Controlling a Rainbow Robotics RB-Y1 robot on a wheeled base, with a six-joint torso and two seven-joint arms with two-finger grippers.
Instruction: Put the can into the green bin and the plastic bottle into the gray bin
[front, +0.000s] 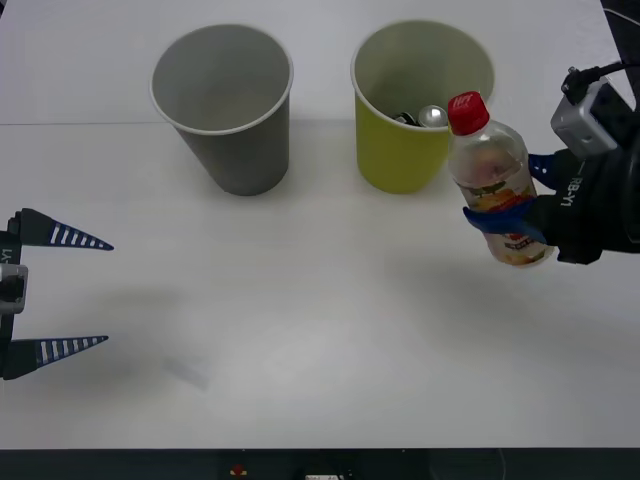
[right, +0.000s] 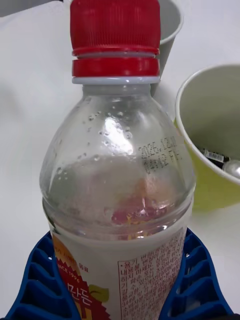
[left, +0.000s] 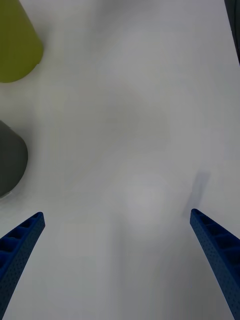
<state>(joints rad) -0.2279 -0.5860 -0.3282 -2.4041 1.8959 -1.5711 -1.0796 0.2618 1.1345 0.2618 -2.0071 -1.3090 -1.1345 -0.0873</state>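
The right gripper (front: 508, 226) sits at the table's three o'clock side, its blue ribbed fingers (right: 37, 285) clamped on the lower, labelled part of the plastic bottle (front: 492, 178). The bottle is clearly tilted in that grasp, red cap (right: 115, 40) uppermost, clear shoulder beaded with droplets, red-and-yellow label wrapped between the finger pads. Its base is held clear of the white table (front: 320, 330).

Just beside the bottle, at about ten o'clock from it, stands the green bin (front: 415, 110), upright and open-mouthed. Inside it lies the can (front: 432, 117), its shiny silver top showing against the inner wall on the side nearest the bottle; the right wrist view catches the can's dark body (right: 216, 157) low in the cup.

Farther out at nine o'clock from the green bin stands the gray bin (front: 225, 105), upright, apart from its neighbour.

The left gripper (front: 80, 292) rests at the table's eight o'clock edge, fingers (left: 20, 240) spread wide with nothing between them, well apart from both cups.
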